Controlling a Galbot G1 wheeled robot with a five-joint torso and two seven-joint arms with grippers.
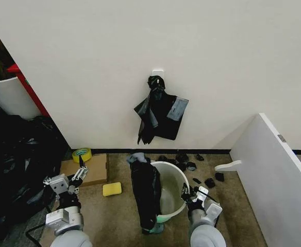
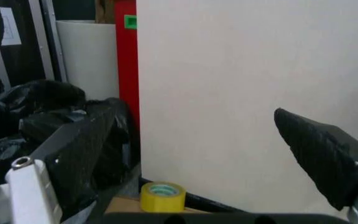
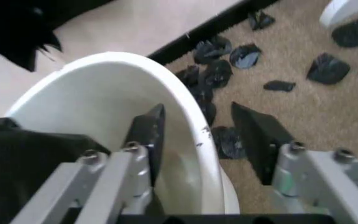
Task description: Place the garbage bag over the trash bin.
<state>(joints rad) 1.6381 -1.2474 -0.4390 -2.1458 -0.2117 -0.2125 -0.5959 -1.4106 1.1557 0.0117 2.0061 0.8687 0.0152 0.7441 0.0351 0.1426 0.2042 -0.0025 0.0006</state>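
Nearest the robot, the right pincer straddles the right wall of the trash bin: one finger hangs inside the bucket and the other outside, with the white rim in the gap between them. The jaws stand apart, not yet pressed on the plastic; my guess is that this hold is meant to steady the bin while the bag is dealt with.

The left pincer hovers out to the side, well apart from the bin, above the cardboard box. Its fingers are spread wide and carry nothing.

The garbage bag is draped over the bin's left rim, hanging down the outside as a long black fold. It is bunched, not opened over the mouth, so the fitting seems hardly begun. Little if any of it falls inside the bin.

Farther off, a roll of yellow tape sits on the box, and black scraps litter the carpet. On the wall hangs a knotted bunch of black bags.
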